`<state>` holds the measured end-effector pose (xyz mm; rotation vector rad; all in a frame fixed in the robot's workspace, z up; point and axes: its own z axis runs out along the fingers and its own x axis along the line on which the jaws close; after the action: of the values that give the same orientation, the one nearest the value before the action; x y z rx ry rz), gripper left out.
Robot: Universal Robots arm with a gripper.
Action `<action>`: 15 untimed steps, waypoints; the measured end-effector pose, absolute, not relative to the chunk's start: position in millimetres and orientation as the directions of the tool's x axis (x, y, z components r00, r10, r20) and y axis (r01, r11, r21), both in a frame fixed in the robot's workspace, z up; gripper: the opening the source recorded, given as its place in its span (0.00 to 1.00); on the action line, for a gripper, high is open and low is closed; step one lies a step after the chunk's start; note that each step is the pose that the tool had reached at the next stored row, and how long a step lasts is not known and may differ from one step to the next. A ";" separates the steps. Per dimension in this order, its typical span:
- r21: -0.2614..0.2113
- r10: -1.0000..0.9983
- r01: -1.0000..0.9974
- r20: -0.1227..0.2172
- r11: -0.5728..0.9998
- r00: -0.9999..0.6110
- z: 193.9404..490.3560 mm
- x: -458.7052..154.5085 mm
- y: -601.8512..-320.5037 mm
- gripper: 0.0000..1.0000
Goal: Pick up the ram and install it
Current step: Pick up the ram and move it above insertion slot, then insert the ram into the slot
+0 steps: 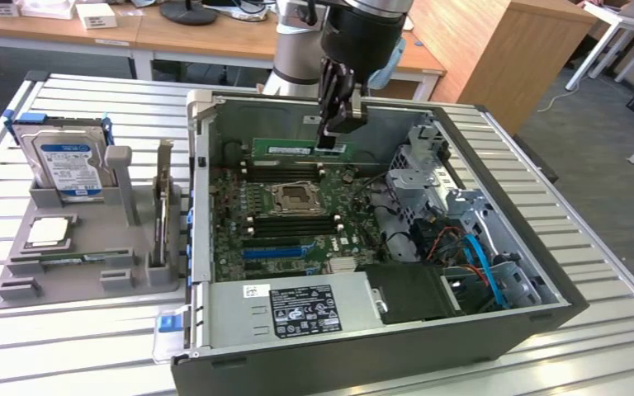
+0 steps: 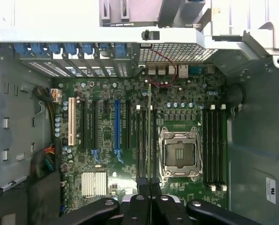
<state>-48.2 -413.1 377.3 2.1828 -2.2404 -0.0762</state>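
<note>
The jaws are closed almost all the way and pinch the ram (image 1: 300, 149) by its upper edge. The board is thin, so there is hardly any gap between them. The arm (image 1: 361, 33) reaches straight down into the open computer case (image 1: 201, 165) and holds the green stick on edge with its long side level and its contact edge facing the motherboard (image 1: 240, 239). A memory slot probably needs that attitude, since a tilted stick would catch at one end.

In the exterior view the ram sits at about twelve o'clock from the CPU socket (image 1: 294, 199), low over the black memory slots (image 1: 295, 173) on that side. I cannot tell whether its lower edge has reached a slot or hangs just above one. The grip sits toward the stick's three o'clock end rather than its middle.

In the wrist view the ram (image 2: 149, 131) shows as a thin line running along the slots (image 2: 141, 140) just beside the socket (image 2: 180, 154) — so it looks well lined up lengthwise.

Outside the case, at its nine o'clock in the exterior view, a grey holder tray (image 1: 30, 289) rests on the slatted worktop (image 1: 75, 346). The hard drive (image 1: 69, 161) stands upright at the tray's twelve o'clock end and the processor chip (image 1: 50, 233) lies flat near its middle — both well apart from the jaws.
</note>
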 end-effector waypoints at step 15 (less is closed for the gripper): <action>0.044 -0.999 -0.999 -0.025 0.026 -0.027 377.2 -33.8 -413.0 0.12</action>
<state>-33.8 -413.0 377.2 2.1827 -2.2404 -0.0762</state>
